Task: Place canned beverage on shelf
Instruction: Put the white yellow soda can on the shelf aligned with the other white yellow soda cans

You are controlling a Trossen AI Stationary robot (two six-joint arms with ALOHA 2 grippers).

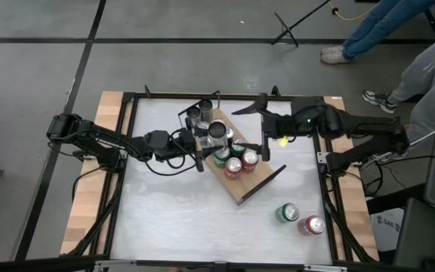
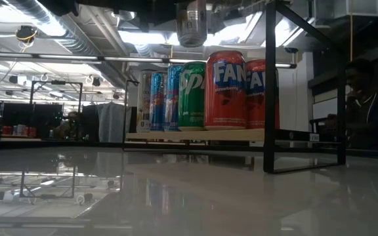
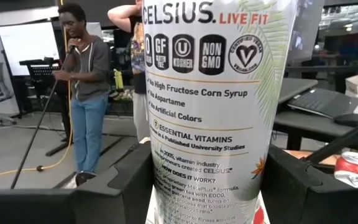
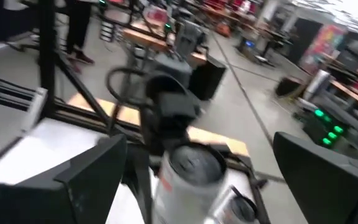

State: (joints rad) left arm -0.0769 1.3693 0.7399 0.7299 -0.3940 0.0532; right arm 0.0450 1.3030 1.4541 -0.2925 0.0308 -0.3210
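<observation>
Cans near the worktop (image 1: 165,219) front edge: one green (image 1: 287,212), one red (image 1: 313,224), both upright, apart from the rest. Farther back, shelf (image 1: 242,187), a long light-brown board with thin black end rails, set diagonally, carrying red and green cans. Above it, white Celsius can (image 3: 207,112), tall, printed with black text, clamped upright in left gripper (image 1: 202,145). Beyond, right gripper (image 1: 264,130) spread wide, empty.

A lab or workshop: exposed ceiling ducts (image 2: 51,26), concrete floor (image 1: 202,60), cluttered workbenches (image 4: 166,46), a tripod stand (image 3: 36,134).
</observation>
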